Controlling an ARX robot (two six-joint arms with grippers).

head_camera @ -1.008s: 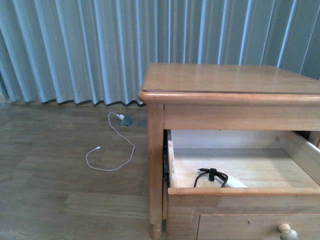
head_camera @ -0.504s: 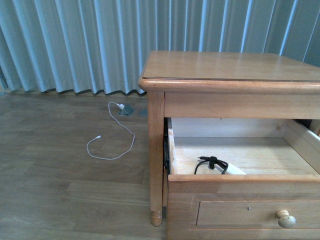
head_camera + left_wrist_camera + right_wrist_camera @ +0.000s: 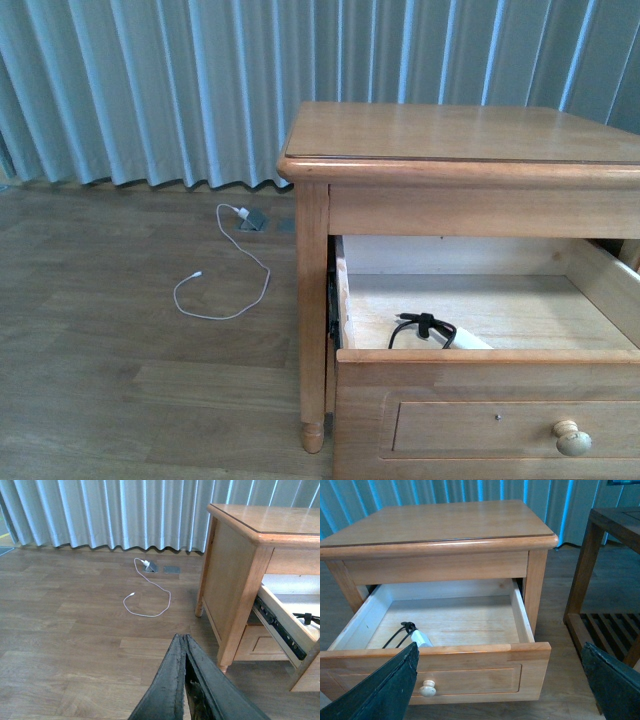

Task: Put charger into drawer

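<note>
The drawer [image 3: 480, 356] of the light-wood nightstand [image 3: 450, 135] stands pulled out, and its pale inside is open to see. The charger [image 3: 428, 328] lies on the drawer floor. In the front view it is at about 7 o'clock of the floor, close behind the front board. Its coiled black cable is tied with a black strap, and the white adapter part points toward the front board. The round knob [image 3: 572, 437] sits on the drawer front, at about 5 o'clock from the charger.

The right gripper [image 3: 500, 647] hovers in front of the drawer with its fingers [image 3: 390, 690] spread very wide, and nothing is between them. In the right wrist view the charger [image 3: 414, 635] lies beyond the front board, much nearer to one fingertip than to the other, and it touches neither.

The left gripper [image 3: 183, 638] is over the wooden floor [image 3: 65, 630] with its fingers pressed together, and it grasps nothing. The charger is well apart from it, inside the drawer.

A thin white cable [image 3: 268, 290] lies on the floor at about 9 o'clock from the nightstand in the front view.
</note>
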